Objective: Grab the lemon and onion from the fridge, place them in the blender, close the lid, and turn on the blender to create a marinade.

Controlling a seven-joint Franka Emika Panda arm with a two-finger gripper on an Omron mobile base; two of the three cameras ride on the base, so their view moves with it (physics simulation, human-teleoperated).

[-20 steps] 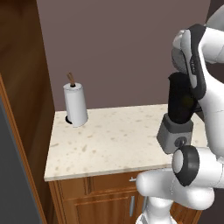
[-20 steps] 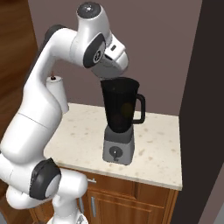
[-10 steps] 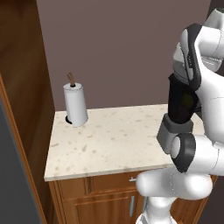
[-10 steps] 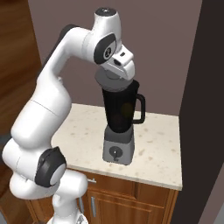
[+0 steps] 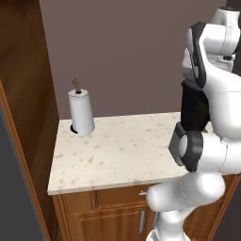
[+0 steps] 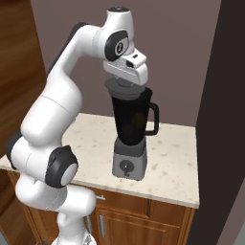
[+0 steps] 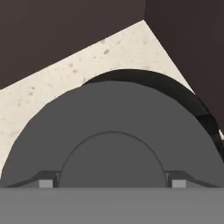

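Note:
The blender, a black tapered jar with a side handle on a grey base with a round knob, stands on the speckled counter. My gripper hangs right over the jar's mouth, shut on the flat dark grey lid. In the hand view the lid spans between my gripper's two fingertips, and the jar's black rim peeks out beyond it. A dim yellowish patch shows through the jar wall, perhaps the lemon. The onion is hidden.
A white paper-towel roll stands at the counter's back left. A dark wooden cabinet rises on the left with a grey panel beside it, perhaps the fridge. A dark wall closes the counter's right side.
My hand has come down and slightly right with the lid, from above the jar to right at its mouth. The blender and paper-towel roll have not moved.

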